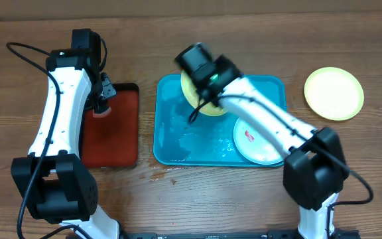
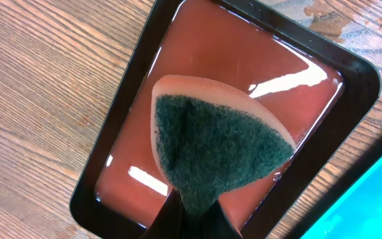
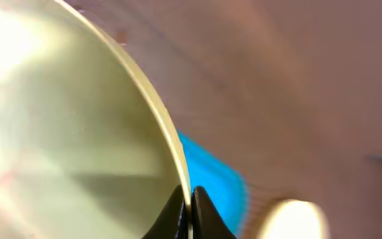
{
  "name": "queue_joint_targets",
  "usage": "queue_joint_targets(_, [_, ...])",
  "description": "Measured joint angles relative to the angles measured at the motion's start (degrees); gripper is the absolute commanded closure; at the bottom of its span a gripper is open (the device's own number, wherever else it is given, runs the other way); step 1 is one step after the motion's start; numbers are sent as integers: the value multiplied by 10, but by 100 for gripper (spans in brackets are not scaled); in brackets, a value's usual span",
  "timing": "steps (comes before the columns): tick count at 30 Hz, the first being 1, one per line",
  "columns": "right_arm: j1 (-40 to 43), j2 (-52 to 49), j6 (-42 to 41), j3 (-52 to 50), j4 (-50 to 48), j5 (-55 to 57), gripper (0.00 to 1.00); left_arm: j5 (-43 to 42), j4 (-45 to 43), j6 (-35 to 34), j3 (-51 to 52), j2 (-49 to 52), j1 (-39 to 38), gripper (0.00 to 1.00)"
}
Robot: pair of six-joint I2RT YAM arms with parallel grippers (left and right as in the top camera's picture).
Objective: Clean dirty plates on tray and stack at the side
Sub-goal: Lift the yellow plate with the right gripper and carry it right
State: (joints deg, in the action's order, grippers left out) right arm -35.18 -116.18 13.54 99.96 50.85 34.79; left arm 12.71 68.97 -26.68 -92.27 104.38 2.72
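Overhead: far to the right, alone on the bare wooden table [image 1: 211,199], a pale yellow-green round plastic plate [image 1: 333,93] with no smear to be seen. Judged cleaned and set aside as the start of the stack. Inside the large turquoise-blue rectangular plastic tray [image 1: 171,154], near its right end, a pale blue-white round plastic plate [image 1: 260,147] bearing a red smear, so not yet washed. Above the tray's upper middle, tilted in the right gripper [image 1: 201,99], a second pale yellow-green plate [image 1: 216,110], too hidden by the arm to tell clean from dirty. At the left, over the small red tray with black rim [image 1: 115,136], the left gripper [image 1: 103,105], well apart from that plate.

Left wrist: jaws clamped together on a sponge [image 2: 217,146], pink foam with a dark green scouring face, hanging above the red tray's wet, shiny floor.

Right wrist: blurred. Jaws pinched tight on the rim of the second plate, held on edge. Perhaps faint reddish marks at lower left, too soft to be sure.

Judged roughly a third done: one plate aside, one in hand awaiting scrubbing or placing, one untouched on the tray.
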Motion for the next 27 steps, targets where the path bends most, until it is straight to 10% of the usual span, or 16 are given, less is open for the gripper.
queue_joint_targets(10, [341,37,-23,0,68,-440,96,0,0,0,0,0,0,96])
queue_joint_targets(27, [696,37,-105,-103,-21,-498,96,0,-13,0,0,0,0,96])
